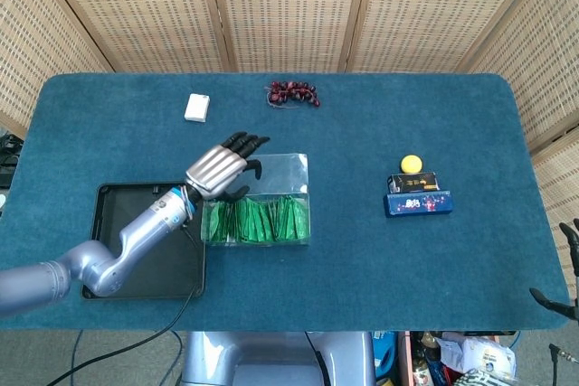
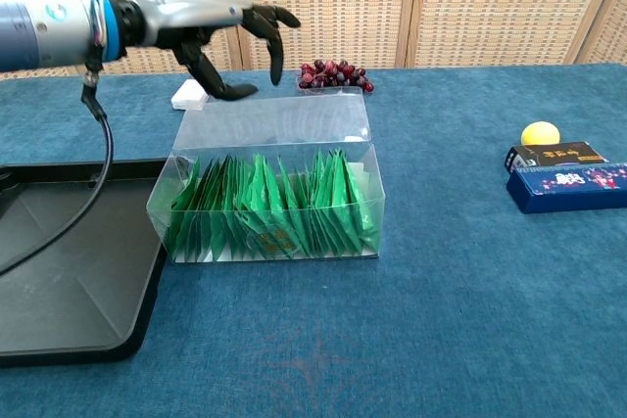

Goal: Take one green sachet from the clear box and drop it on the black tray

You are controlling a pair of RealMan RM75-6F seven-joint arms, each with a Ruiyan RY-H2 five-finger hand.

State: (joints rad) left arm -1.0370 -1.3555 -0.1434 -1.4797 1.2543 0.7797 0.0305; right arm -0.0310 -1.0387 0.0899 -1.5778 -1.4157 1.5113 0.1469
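So the left hand (image 2: 220,31) is hovering over the back left part of the clear box (image 2: 269,188), palm down, fingers spread apart and curling a bit downward, nothing in it. From the head view it sits right over the box's rear left corner (image 1: 222,172), and I can't tell if the fingertips actually touch the lid flap or just float above it. The box lid is folded back flat behind the box, so the top is open, and the green sachets (image 2: 265,208) are all packed upright in a row inside, filling it side to side. The black tray (image 2: 69,271) is just to the left of the box, pretty much touching it, with a black cable from the arm draped across it. The tray has no sachet on it. The right hand (image 1: 568,268) is way off at the right edge of the head view, above table height, only a few dark fingertips poking into frame, so I can't say whether it's spread or closed. Other stuff on the blue table (image 1: 362,250): a small white box (image 1: 197,108) near the far left, a bunch of dark red grapes (image 1: 291,93) at the far middle, and over on the right a blue carton (image 1: 418,202) with a black carton (image 1: 412,183) just behind it and a yellow ball (image 1: 412,164) behind that.
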